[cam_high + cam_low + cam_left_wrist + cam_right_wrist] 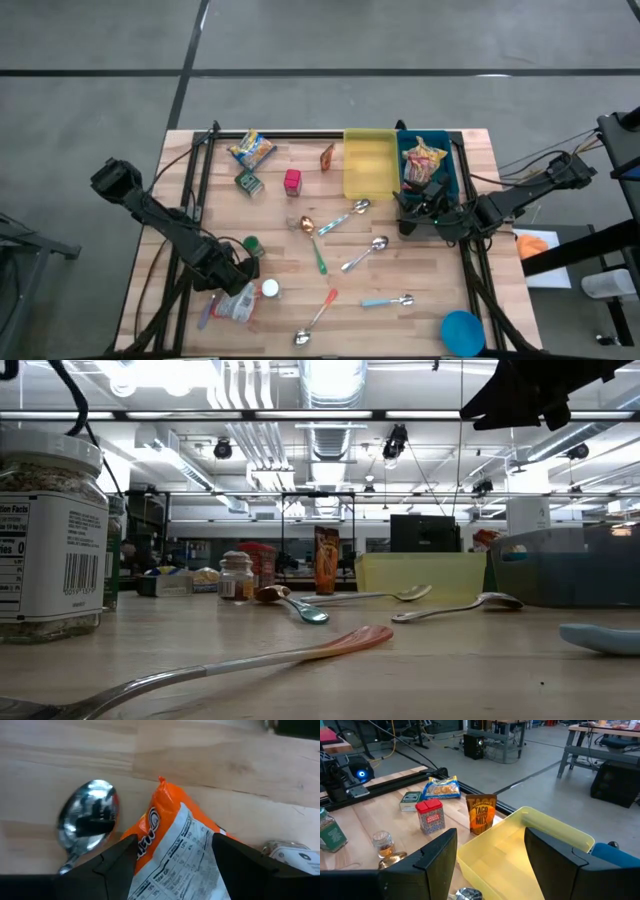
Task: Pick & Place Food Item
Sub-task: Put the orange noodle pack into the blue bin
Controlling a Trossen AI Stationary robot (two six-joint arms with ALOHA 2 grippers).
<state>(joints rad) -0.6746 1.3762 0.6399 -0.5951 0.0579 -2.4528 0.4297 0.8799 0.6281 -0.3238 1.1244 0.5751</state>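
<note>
**Left gripper over an orange snack bag at the near-left edge; right gripper above the bins**

The left gripper (235, 288) sits low near the table's near-left edge, fingers apart on either side of an orange snack bag (175, 855); whether they press on it I cannot tell. Just beside the bag lie a steel spoon bowl (89, 820) and a white-capped jar (269, 289), so room there is tight. A green-lidded spice jar (252, 245) stands close behind the gripper.

The right gripper (490, 865) hangs at the far-right side, over the near end of the dark blue bin, its fingers apart with nothing between them. The middle of the table is scattered with spoons: a green-handled spoon (316, 245), an orange-handled spoon (318, 318), two blue-handled spoons (385, 300) and an all-steel one. A blue bowl (461, 331) sits at the near-right corner.

The yellow bin looks bare inside. The dark blue bin (452, 172) touching its right side holds a yellow snack bag (424, 160).

Along the far edge stand a taco mix packet (481, 813), a red tin (430, 816), a small green box (410, 800) and a yellow chip bag (440, 788). The wooden table (420, 260) stands on grey concrete floor; the low view shows a bright workshop hall behind.
</note>
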